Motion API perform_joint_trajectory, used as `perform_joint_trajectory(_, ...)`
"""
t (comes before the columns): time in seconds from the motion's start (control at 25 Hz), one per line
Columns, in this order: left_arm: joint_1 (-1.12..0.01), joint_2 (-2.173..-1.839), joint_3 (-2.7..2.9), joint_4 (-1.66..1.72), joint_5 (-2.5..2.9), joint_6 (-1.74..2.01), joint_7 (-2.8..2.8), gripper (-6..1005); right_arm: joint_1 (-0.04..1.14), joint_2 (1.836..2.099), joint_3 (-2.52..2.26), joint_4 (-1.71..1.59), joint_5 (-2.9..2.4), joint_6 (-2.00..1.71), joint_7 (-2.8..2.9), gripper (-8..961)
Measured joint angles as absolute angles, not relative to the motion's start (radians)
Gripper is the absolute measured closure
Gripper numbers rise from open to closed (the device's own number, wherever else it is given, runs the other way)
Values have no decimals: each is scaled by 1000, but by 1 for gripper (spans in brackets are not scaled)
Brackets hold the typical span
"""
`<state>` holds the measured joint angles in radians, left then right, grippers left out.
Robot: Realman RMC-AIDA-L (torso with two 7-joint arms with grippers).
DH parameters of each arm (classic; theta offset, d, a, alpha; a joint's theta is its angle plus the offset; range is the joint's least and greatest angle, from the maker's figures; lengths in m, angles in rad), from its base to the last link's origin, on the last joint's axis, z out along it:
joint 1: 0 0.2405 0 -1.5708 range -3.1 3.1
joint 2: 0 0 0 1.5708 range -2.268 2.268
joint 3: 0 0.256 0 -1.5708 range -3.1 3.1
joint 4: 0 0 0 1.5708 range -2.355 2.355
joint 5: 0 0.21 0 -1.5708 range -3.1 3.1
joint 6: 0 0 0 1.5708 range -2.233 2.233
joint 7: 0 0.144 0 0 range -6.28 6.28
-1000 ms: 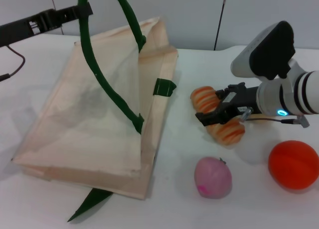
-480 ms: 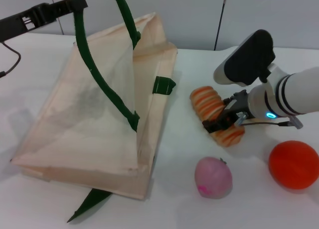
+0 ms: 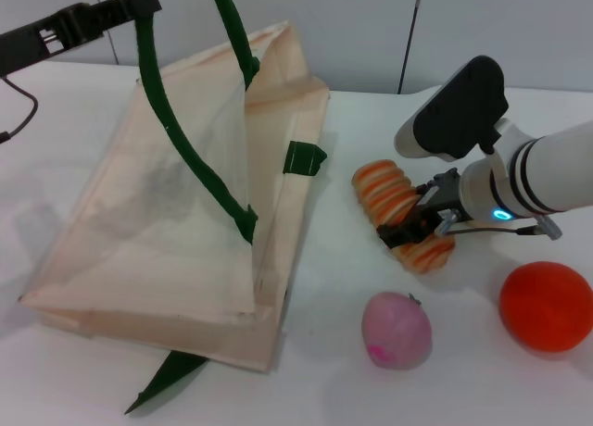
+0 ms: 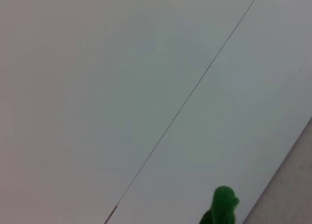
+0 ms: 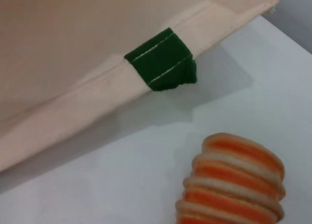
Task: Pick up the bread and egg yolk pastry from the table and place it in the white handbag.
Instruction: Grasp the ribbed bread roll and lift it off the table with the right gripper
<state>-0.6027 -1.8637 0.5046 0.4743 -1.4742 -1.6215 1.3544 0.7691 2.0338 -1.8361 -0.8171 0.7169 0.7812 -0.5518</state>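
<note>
head view, right of centre: my right gripper (image 3: 414,227) is open over the bread (image 3: 401,213); upper left, my left gripper (image 3: 139,7) holds the white handbag (image 3: 176,213) strap.

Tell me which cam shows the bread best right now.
Head view: the whole bread lies on the table beside the white handbag, with the right gripper across its middle. The right wrist view shows only one striped end. The left wrist view shows none of it.

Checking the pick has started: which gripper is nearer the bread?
Right. The right gripper sits on the bread; the left gripper is far across, holding up the white handbag strap.
</note>
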Motion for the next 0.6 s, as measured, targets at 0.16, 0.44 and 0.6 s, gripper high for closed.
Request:
perform_joint_trajectory(0.16, -603, -1864, 505, 472, -1474, -1622, 1345, 871, 770, 2034, -1841, -820, 718, 782, -553, 88)
perform_joint_trajectory(0.44, -604, -1864, 505, 471, -1474, -1616, 1341, 871, 769, 2033, -1840, -821, 719, 782, -556, 127)
perform_joint_trajectory(0.6, -604, -1864, 499, 470, -1475, -1610, 1340, 871, 767, 2032, -1836, -823, 719, 780, -556, 170)
